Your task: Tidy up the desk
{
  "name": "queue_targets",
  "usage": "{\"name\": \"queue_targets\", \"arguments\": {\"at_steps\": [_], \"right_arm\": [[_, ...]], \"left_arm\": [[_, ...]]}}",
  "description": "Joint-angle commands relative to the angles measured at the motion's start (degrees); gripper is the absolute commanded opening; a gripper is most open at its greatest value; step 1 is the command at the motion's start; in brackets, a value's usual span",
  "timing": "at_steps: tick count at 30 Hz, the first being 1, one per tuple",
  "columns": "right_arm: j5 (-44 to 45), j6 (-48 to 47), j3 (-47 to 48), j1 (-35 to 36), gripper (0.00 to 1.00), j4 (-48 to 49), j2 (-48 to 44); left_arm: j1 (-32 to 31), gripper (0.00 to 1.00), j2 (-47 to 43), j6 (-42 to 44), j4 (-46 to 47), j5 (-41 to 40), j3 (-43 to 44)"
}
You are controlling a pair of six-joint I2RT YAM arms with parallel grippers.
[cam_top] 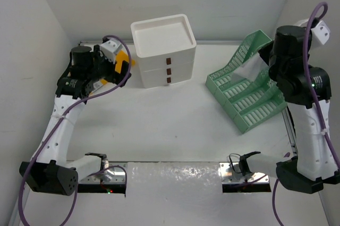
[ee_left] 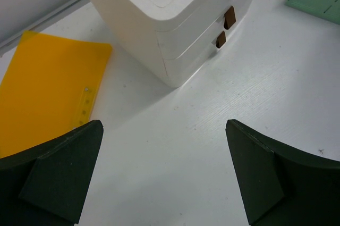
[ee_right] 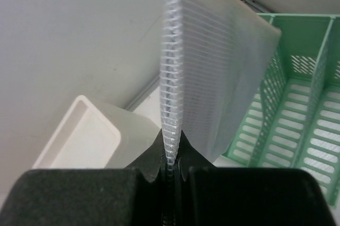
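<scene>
The right end effector [ee_right: 171, 163] pinches a translucent ribbed sheet [ee_right: 212, 61] edge-on.

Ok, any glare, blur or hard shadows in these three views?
Top external: glare along the near edge of the desk, light otherwise even. Left wrist: three-drawer unit sharp, soft shadow at its base; fingers of the left gripper dark. Right wrist: corrugated plastic sheet clamped in the right gripper looms close, stretched by perspective.

We see a white drawer unit [cam_top: 163, 50] with brown pulls [cam_top: 168, 70], a translucent yellow folder [ee_left: 48, 88] and a mint-green slotted rack [cam_top: 249, 103]. The ribbed sheet [ee_right: 223, 66] is cloudy white, the desk [cam_top: 159, 125] white.
</scene>
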Motion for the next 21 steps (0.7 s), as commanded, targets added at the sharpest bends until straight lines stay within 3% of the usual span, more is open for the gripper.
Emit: {"name": "queue_targets", "arguments": {"at_steps": [1, 6, 21], "right_arm": [[-2.10, -1.41, 6.01, 0.01, 0.00, 6.19, -0.35], [-2.20, -1.68, 8.83, 0.01, 0.00, 6.19, -0.17], [-0.26, -2.29, 2.51, -0.08, 0.00, 7.15, -1.31]], "left_arm": [[-0.17, 1.00, 0.35, -0.10, 1.24, 0.20, 2.29], [-0.17, 1.00, 0.53, -0.28, 0.89, -0.07, 3.26], [-0.17, 1.00, 0.53, -0.19, 0.80, -1.03, 3.96]]}}
